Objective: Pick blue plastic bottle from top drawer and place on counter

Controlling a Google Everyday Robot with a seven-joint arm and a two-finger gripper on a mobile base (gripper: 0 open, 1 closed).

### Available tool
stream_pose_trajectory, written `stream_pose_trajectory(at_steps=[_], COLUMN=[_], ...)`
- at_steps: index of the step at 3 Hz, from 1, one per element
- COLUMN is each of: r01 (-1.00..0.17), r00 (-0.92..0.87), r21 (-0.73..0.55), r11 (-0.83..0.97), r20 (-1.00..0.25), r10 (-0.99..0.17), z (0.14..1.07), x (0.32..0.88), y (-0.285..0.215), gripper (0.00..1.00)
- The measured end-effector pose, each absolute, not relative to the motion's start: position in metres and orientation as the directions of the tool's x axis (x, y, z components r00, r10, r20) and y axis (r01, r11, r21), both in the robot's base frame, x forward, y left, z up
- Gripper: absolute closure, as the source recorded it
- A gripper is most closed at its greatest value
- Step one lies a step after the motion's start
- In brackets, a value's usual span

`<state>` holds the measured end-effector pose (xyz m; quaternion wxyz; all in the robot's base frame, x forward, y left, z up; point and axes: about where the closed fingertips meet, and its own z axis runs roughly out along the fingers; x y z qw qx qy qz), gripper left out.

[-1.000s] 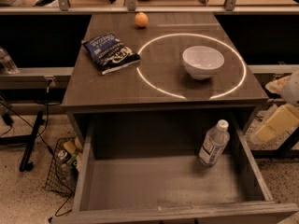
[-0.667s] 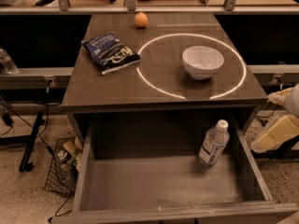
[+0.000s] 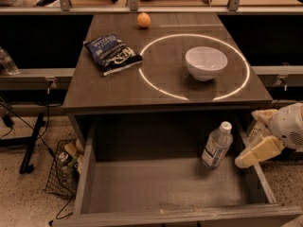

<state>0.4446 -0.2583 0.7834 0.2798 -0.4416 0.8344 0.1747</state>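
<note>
- Dark counter with white ring, upper middle.
- Top drawer open below it, grey inside.
- Gripper at drawer's right wall, fingers spread, pinching nothing, just right of bottle.
- Blue snack bag left of ring; white bowl inside ring.
- Blue plastic bottle standing, slightly tilted, drawer's back right.
- Orange at counter's far edge.
</note>
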Motion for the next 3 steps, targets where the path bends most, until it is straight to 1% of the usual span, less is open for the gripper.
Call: stream_pose_trajectory(at_steps=[1,2,3], r01=[-0.851,-0.845,-0.839], r00=[-0.402,-0.393,-0.412], r21=[0.049,0.061,0.102], r11=[0.522,0.531,0.535], r20=[-0.7,-0.744,-0.761], r10=[-0.59,-0.54,-0.501], z=[0.76,0.742,0.72], x=[0.465,0.479,0.484], y=[-0.236,-0.229,-0.223], gripper=[0.0,0.0,0.24])
